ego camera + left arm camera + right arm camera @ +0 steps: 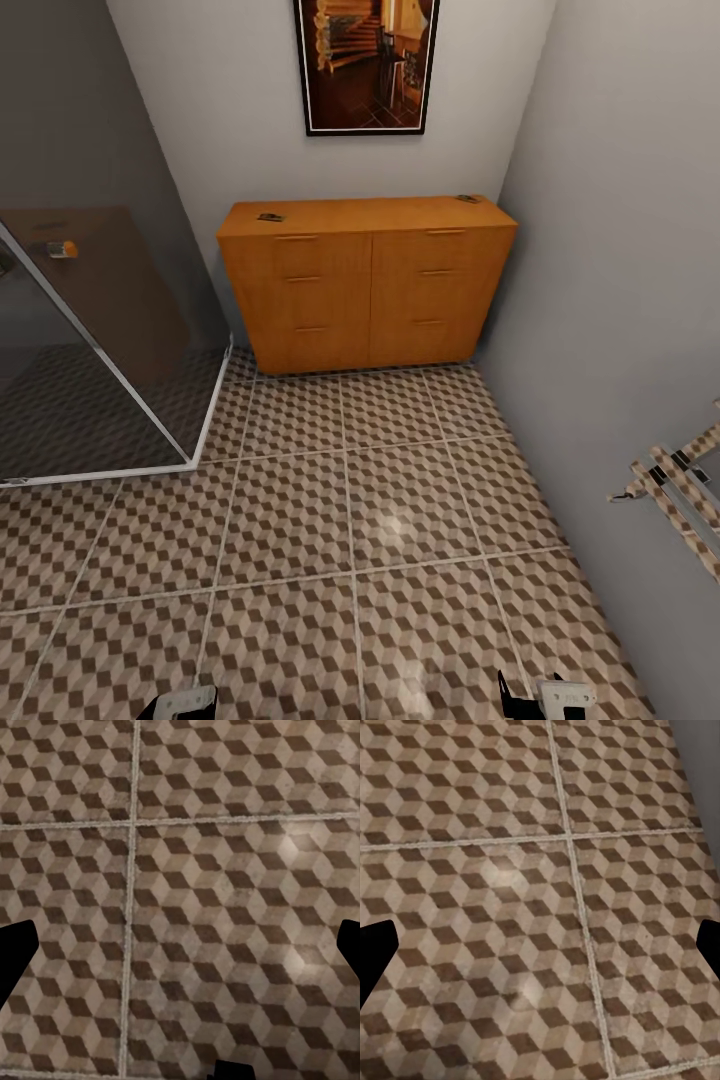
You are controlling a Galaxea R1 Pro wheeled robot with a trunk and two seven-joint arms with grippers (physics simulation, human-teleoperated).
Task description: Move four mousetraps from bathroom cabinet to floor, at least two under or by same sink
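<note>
Both claws hang low over the bathroom floor (350, 520), nothing in them.

The left claw (180, 945) and right claw (540, 945) point down at the cube-patterned tiles with fingers spread wide and empty, likely carried low while the robot faces the far wall. Two mousetraps can be counted on top of the cabinet (370, 290): one mousetrap (270, 217) near its left front edge, another mousetrap (466, 198) at its right back corner; any others are not visible. The cabinet stands well away, against the wall beneath a framed picture (366, 62), six drawer fronts shut, with a glass shower enclosure (100, 330) on its left.
</note>
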